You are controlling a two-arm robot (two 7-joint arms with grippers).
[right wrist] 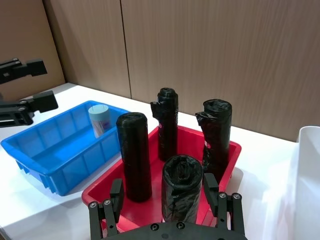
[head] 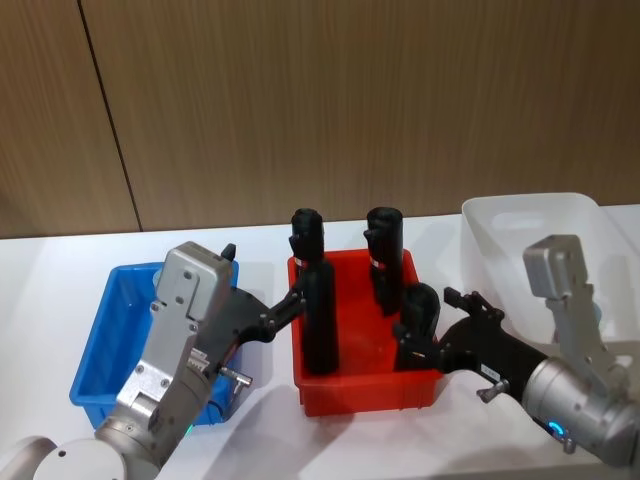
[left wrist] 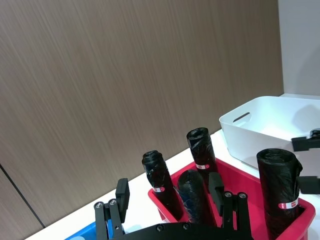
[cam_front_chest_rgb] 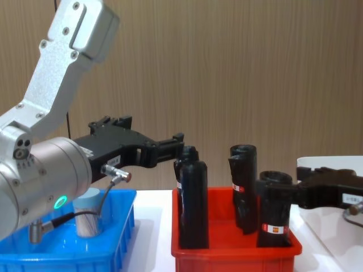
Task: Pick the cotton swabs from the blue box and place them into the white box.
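Note:
One cotton swabs tub (right wrist: 99,119) with a pale-blue lid stands in the blue box (right wrist: 45,150); in the chest view the tub (cam_front_chest_rgb: 88,214) sits behind my left arm. My left gripper (head: 265,285) hangs open above the blue box (head: 100,335), its fingers pointing toward the red bin, one fingertip close to a tall black roll (head: 318,310). My right gripper (right wrist: 163,191) is open, with a short black roll (right wrist: 182,187) standing between its fingers. The white box (head: 530,215) stands at the far right, behind my right arm.
A red bin (head: 370,388) with several upright black rolls sits between the blue and white boxes. A wood-panelled wall runs behind the white table (head: 60,270). Bare tabletop lies behind the blue box and in front of the red bin.

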